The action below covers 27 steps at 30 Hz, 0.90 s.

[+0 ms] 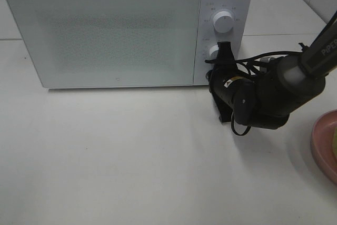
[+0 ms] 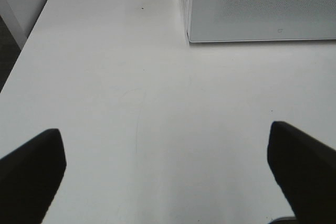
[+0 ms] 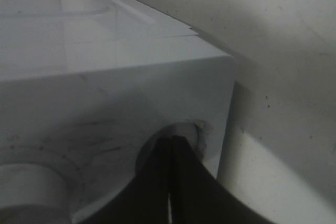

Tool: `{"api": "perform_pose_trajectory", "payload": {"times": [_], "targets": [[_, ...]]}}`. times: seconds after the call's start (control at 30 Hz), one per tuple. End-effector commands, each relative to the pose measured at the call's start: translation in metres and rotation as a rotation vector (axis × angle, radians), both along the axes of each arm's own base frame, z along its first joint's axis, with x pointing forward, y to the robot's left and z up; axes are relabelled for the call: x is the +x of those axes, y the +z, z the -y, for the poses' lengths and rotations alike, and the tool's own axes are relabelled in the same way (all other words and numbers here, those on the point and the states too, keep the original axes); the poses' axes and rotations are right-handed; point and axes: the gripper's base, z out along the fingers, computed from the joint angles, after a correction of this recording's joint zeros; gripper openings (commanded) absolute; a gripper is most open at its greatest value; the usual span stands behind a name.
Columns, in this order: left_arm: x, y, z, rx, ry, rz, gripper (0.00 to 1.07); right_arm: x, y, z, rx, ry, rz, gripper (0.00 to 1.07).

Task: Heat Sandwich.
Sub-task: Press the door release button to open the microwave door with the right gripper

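Note:
The white microwave (image 1: 105, 30) stands at the back of the table with its door closed. My right gripper (image 1: 224, 50) is shut, and its tips rest against the lower round knob (image 1: 213, 52) of the control panel. In the right wrist view the joined fingertips (image 3: 173, 142) press into that knob's recess (image 3: 184, 129). The sandwich is almost wholly cut off at the right edge; only a yellowish sliver (image 1: 335, 143) shows on the pink plate (image 1: 322, 143). My left gripper (image 2: 168, 182) hangs open over bare table with nothing between its fingers (image 2: 31, 166). It does not appear in the exterior high view.
The upper dial (image 1: 225, 22) sits above the right gripper. Black cables (image 1: 253, 61) loop around the right wrist close to the microwave's front corner. The white table (image 1: 131, 151) stretches in front of the microwave. Its left edge (image 2: 21, 61) shows in the left wrist view.

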Motion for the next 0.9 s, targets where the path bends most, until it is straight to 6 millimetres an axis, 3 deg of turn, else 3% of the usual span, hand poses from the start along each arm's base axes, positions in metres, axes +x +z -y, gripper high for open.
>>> {"api": "perform_pose_trajectory", "payload": {"times": [0.03,0.2,0.53,0.9], "targets": [[-0.004,-0.001,0.0,-0.005,-0.002,0.028,1.01,0.017,0.04,0.006,0.021,-0.069,0.297,0.0],[-0.004,-0.001,0.0,-0.005,-0.002,0.028,1.01,0.019,0.045,0.007,0.039,-0.095,0.341,0.0],[-0.004,-0.001,0.0,-0.005,-0.002,0.028,1.01,0.043,0.051,0.002,0.048,-0.13,0.396,0.0],[-0.004,-0.001,0.0,-0.005,-0.002,0.028,1.01,0.046,0.054,0.0,0.026,-0.119,0.402,0.0]]}}
